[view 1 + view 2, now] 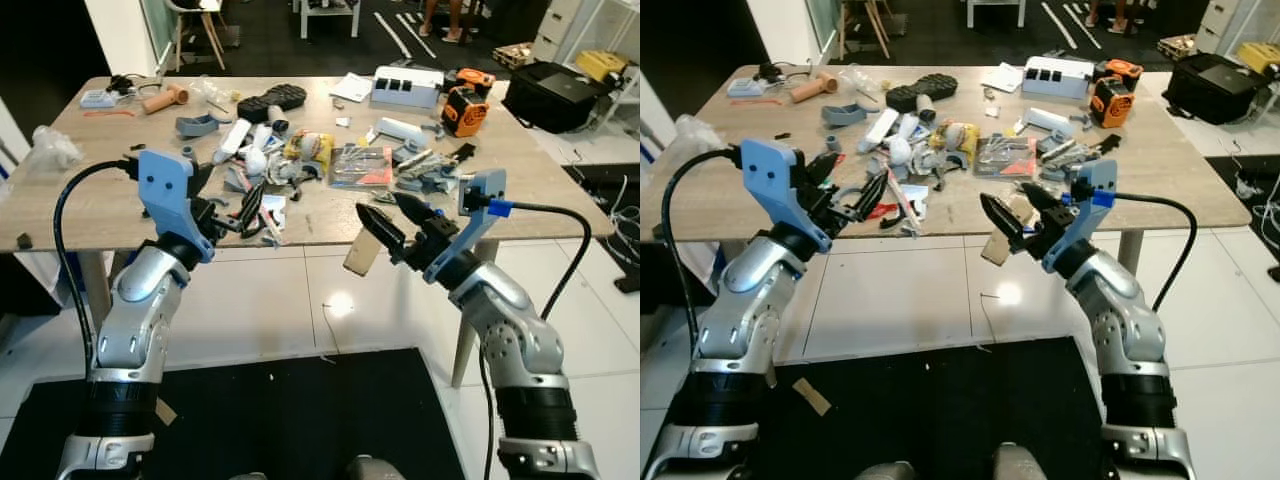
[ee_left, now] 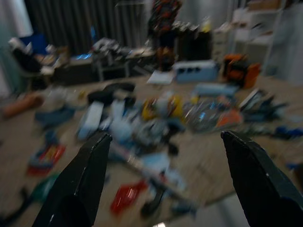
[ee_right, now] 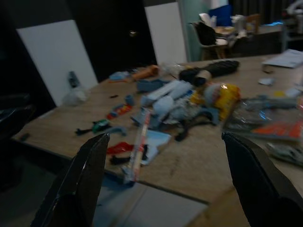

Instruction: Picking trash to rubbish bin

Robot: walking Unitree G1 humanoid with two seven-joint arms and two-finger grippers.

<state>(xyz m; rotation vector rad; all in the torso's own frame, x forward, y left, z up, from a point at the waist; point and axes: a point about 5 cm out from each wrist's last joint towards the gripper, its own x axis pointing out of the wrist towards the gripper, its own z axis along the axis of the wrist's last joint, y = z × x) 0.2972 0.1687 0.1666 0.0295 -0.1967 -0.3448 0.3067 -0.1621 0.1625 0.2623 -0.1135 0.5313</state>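
A wooden table (image 1: 90, 205) carries a heap of trash: a yellow packet (image 1: 312, 148), blue and white scraps (image 1: 262, 205), a clear plastic pack with orange print (image 1: 362, 165) and grey plastic parts. My left gripper (image 1: 230, 190) hovers open over the table's front edge, beside the scraps, holding nothing. My right gripper (image 1: 378, 203) is also open, just in front of the edge and below the plastic pack. A tan card piece (image 1: 360, 255) hangs under its fingers; I cannot tell whether it touches them. The left wrist view is blurred, with that gripper (image 2: 164, 136) wide open.
A black shoe sole (image 1: 272, 100), a white box (image 1: 408, 88) and an orange tool (image 1: 465, 105) lie at the table's back. A crumpled clear bag (image 1: 50, 148) sits at its left end. A black case (image 1: 560, 95) stands right of the table. A black mat (image 1: 300, 410) covers the floor at my feet.
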